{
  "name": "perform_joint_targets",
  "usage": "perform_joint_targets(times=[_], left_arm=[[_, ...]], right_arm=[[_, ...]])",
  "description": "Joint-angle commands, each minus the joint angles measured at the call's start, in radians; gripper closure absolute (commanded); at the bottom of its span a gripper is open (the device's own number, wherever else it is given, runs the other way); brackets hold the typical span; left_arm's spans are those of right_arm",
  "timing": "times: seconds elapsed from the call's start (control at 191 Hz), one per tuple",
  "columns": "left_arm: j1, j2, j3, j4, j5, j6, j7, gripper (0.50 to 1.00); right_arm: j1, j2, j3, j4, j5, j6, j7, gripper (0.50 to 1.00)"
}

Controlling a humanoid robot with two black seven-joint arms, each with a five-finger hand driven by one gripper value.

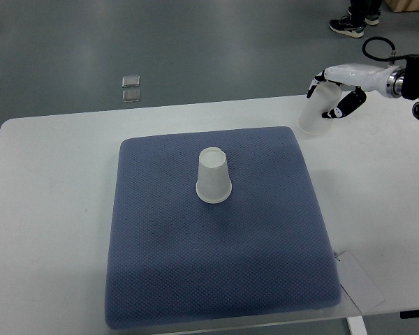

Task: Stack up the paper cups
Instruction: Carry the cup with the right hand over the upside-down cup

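One translucent white paper cup [214, 178] stands upside down near the middle of the blue mat [160, 265]. A second cup [317, 112], also mouth down and tilted, is held above the table just past the mat's far right corner. My right hand [337, 91] comes in from the right edge and is shut on that second cup, fingers wrapped around its upper part. The left arm does not show.
The mat lies on a white table [49, 181]. A white paper tag [359, 283] rests at the mat's near right corner. Two small clear squares [131, 88] lie on the grey floor beyond the table. A person's shoes [349, 24] show at the top right.
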Motion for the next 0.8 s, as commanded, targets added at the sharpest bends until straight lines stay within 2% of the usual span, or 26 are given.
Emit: perform_joint_targets(times=[0.0, 0.167, 0.434, 0.622, 0.794], left_arm=[[0.0, 0.0, 0.0, 0.0, 0.0, 0.0, 0.0, 0.5], [0.0, 0.0, 0.0, 0.0, 0.0, 0.0, 0.0, 0.5], [0.0, 0.0, 0.0, 0.0, 0.0, 0.0, 0.0, 0.5], [0.0, 0.0, 0.0, 0.0, 0.0, 0.0, 0.0, 0.5], [0.0, 0.0, 0.0, 0.0, 0.0, 0.0, 0.0, 0.5]], right_arm=[[0.077, 0.001, 0.006, 0.063, 0.002, 0.041, 0.001, 1.0], [0.177, 0.036, 0.01, 0.15, 0.022, 0.114, -0.002, 1.0], [0.202, 0.157, 0.01, 0.259, 0.022, 0.216, -0.008, 1.0], [0.189, 0.209, 0.009, 0.276, 0.021, 0.252, -0.014, 1.0], [0.173, 0.212, -0.005, 0.277, 0.008, 0.26, -0.014, 1.0]])
